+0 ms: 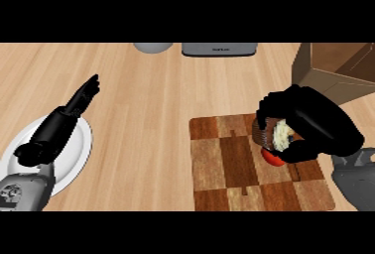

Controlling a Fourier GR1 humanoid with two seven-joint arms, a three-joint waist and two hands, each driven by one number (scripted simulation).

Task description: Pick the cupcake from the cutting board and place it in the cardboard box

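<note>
Your right hand (311, 124) is curled round the brown-wrapped, cream-topped cupcake (277, 135), which sits over the checkered wooden cutting board (242, 168). You've made the grasp; carrying it to the open cardboard box (330, 69) beyond remains. Your left hand (73, 111) rests straight-fingered over a white plate (77, 158).

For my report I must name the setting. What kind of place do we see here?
Most likely a kitchen counter. The light wooden countertop carries a checkered wooden cutting board, a white plate at the left, and what looks like a grey appliance at the far edge.
</note>
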